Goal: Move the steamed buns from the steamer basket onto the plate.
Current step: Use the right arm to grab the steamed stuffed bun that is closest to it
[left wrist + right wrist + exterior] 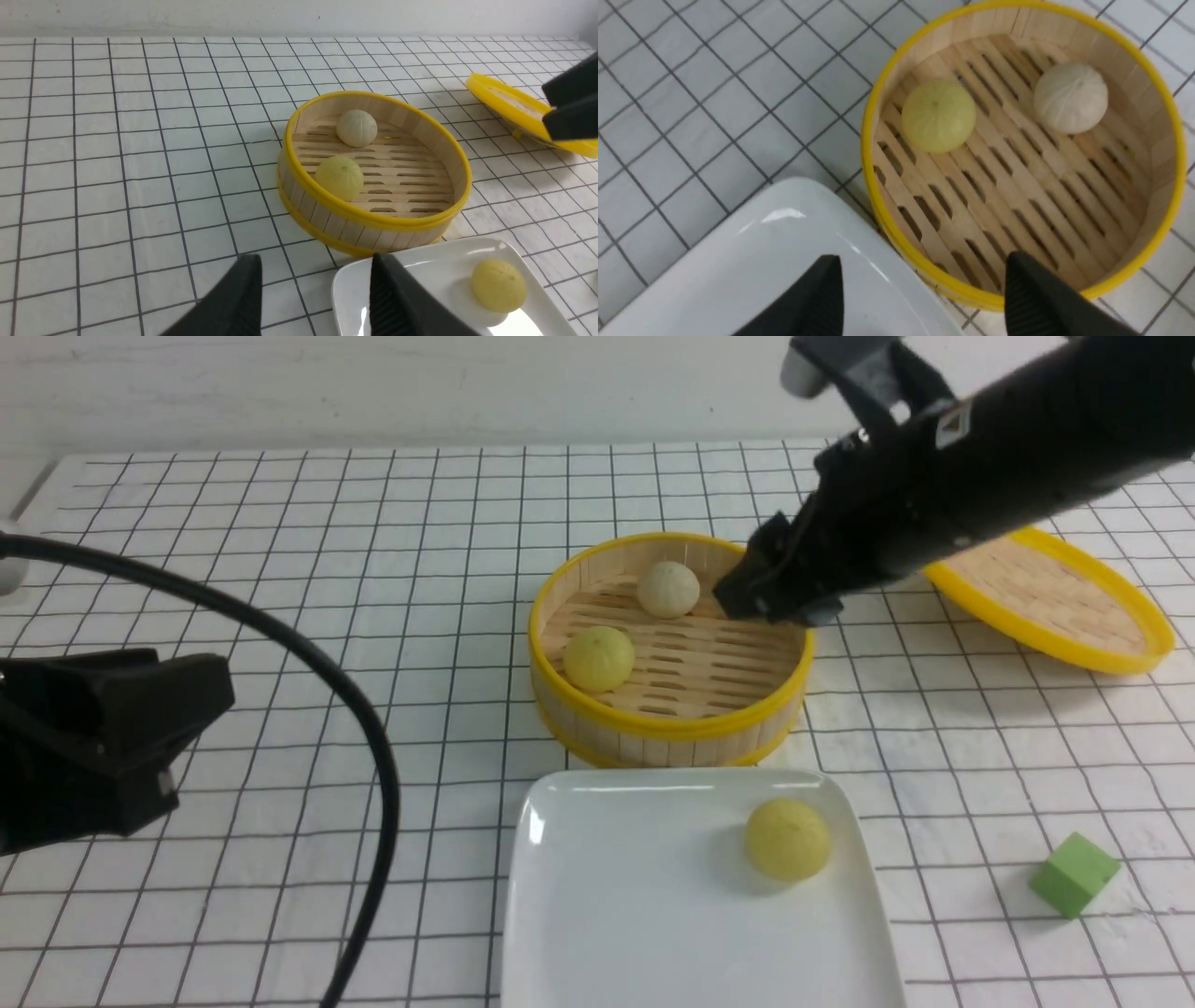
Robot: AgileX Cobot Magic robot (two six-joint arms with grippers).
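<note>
The steamer basket (pixel 672 726) stands mid-table with two steamed buns on its slat floor: an off-white one (pixel 667 589) at the back and a pale yellow one (pixel 598 658) at the front left. A third, pale yellow bun (pixel 787 840) lies on the white plate (pixel 635 896) just in front of the basket. My right gripper (pixel 770 602) hovers over the basket's back right rim. In the right wrist view it (pixel 920 275) is open and empty, above the plate (pixel 761 261) and the basket's rim (pixel 873 140). My left gripper (pixel 315 280) is open and empty, far left (pixel 201 700).
A shallow yellow-rimmed lid (pixel 1050 597) lies tilted at the back right, partly under my right arm. A green cube (pixel 1074 875) sits on the checked cloth to the right of the plate. A black cable (pixel 355 709) arcs across the left side.
</note>
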